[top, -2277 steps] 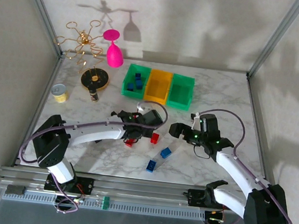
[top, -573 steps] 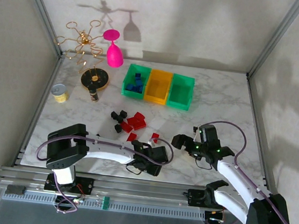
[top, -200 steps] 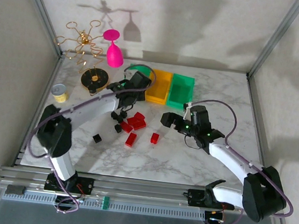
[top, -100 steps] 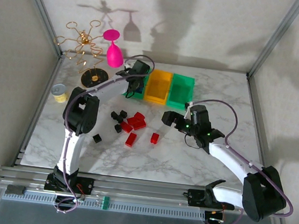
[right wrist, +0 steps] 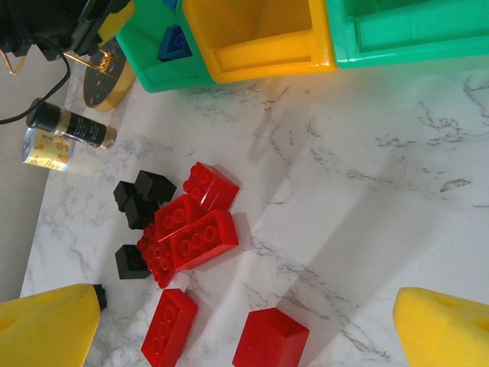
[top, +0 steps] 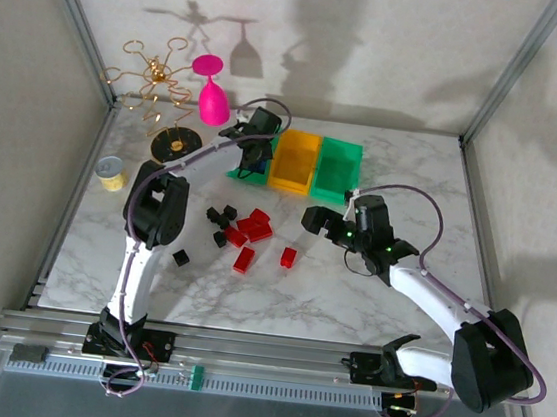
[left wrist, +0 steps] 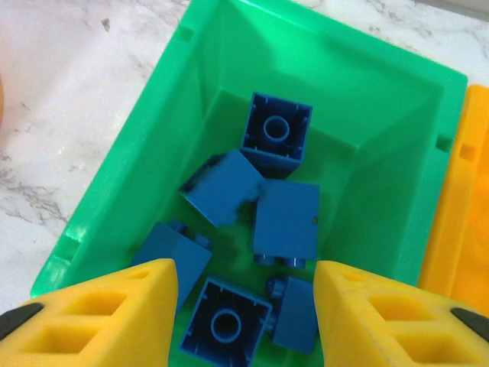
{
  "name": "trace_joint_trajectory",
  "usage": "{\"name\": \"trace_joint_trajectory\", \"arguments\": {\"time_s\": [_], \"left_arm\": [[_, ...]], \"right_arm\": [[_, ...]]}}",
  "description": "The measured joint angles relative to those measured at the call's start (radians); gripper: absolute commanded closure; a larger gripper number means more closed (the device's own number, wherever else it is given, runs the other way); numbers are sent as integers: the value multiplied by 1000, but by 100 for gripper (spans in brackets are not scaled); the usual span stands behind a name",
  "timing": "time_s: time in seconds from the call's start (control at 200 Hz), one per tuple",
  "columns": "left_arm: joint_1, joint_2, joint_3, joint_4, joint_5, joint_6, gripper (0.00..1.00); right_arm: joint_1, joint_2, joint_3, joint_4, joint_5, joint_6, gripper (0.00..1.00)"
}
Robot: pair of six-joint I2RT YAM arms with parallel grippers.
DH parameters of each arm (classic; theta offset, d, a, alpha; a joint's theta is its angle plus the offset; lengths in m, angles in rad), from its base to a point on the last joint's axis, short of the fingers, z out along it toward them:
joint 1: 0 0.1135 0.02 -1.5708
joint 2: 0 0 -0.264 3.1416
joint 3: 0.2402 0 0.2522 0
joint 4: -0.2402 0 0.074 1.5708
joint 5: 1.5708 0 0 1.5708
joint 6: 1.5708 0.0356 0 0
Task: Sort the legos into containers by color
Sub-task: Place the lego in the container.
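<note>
My left gripper [top: 256, 147] hangs open over the left green bin [top: 235, 171], with nothing between its yellow fingers [left wrist: 114, 313]. Below it, several blue legos [left wrist: 286, 222] lie in that green bin [left wrist: 153, 145]. The yellow-orange bin [top: 297, 160] and the right green bin [top: 336, 170] stand beside it. Red legos [top: 252, 226] and black legos [top: 223, 212] lie loose on the marble at mid-table. My right gripper [top: 309, 219] is open and empty above a red lego [right wrist: 271, 340], near the other red legos [right wrist: 200, 237] and black legos [right wrist: 145, 195].
At the back left stand a pink glass [top: 212, 95], a gold wire rack [top: 152, 78] and a round gold-and-black disc [top: 177, 147]. A yellow tin can [top: 112, 173] sits at the left edge, with a small dark bottle [right wrist: 72, 128] near it. Metal frame posts border the table.
Over the last seconds the left gripper went from the table's front to above the left green bin, and no loose blue legos lie on the table now. In the last half second the left gripper moved slightly.
</note>
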State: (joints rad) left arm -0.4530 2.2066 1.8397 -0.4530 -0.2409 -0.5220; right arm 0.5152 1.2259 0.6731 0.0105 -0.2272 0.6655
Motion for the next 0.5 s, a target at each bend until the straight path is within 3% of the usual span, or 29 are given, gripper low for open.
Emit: {"name": "trace_joint_trajectory", "arguments": {"time_s": [0.195,0.501], "left_arm": [[-33,-174,-156,1,42,-1,49],[-159,-438,-399,26,79,-37,47]], "right_arm": [[0,-20,0,-35,26,-8,1],[-2,-76,-3,-129,45,-26,1]]}}
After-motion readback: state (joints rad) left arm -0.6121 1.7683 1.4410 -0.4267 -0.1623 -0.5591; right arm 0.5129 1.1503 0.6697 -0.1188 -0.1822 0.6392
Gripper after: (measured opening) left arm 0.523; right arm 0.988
